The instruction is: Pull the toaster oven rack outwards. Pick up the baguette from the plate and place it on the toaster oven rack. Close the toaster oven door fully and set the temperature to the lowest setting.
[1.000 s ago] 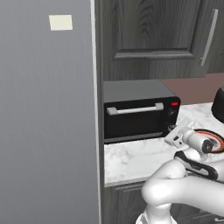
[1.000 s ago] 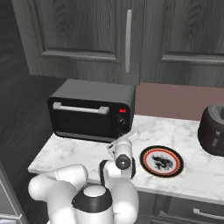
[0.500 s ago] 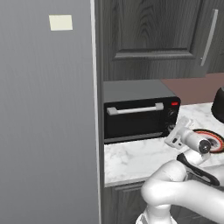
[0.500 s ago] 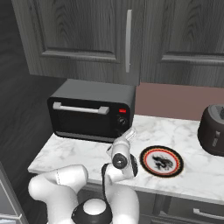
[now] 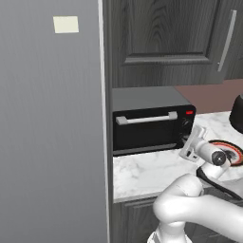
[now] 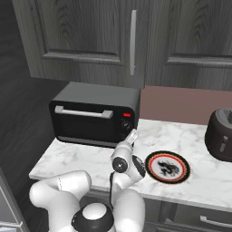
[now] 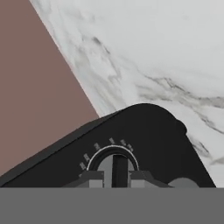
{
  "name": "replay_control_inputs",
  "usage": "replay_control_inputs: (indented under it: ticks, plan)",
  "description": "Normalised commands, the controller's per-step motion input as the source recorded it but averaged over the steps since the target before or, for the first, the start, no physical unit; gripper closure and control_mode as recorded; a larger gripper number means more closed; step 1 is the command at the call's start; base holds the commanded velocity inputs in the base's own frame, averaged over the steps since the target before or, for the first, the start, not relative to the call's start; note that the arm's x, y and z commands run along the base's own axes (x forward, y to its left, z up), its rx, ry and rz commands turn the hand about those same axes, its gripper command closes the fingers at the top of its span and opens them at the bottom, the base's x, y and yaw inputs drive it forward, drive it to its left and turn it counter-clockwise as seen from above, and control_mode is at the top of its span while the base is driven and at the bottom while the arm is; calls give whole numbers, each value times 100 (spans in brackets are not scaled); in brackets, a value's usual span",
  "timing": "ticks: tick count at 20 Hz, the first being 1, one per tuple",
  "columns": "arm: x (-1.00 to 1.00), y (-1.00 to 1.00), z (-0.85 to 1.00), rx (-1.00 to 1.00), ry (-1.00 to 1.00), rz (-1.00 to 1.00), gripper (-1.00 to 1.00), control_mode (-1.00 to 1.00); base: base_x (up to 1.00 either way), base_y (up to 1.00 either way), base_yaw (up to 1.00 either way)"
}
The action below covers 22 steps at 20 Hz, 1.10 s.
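The black toaster oven stands on the counter with its toaster oven door shut and the silver handle along its top. My gripper is pressed against the oven's right panel, shut on the lower knob. The knob's ridge sits between my two fingertips. To the right lies the plate, with nothing but its dark pattern showing on it. The toaster oven rack and the baguette are out of view.
A large dark rounded toaster stands at the counter's right end. A tall grey panel rises just left of the oven, and dark cabinets hang above. Marble counter lies in front of the oven.
My wrist has shifted and rolled a little while staying at the oven's lower knob. The door stays shut and the plate has not moved.
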Motion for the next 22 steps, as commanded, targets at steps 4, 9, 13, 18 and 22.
replay_control_inputs:
  ticks: [4, 9, 13, 18, 22]
  plan:
    - [0, -11, -10, -22, 0, 0, 100, -100, 0, 0, 0]
    - [0, -10, -13, -21, 0, 1, 100, -100, 0, 0, 0]
    - [0, -12, -5, -20, -1, 1, 100, -100, 0, 0, 0]
    - [0, -13, -1, -19, 0, 2, 100, -100, 0, 0, 0]
    - [0, -9, -4, -20, 0, 2, 100, -100, 0, 0, 0]
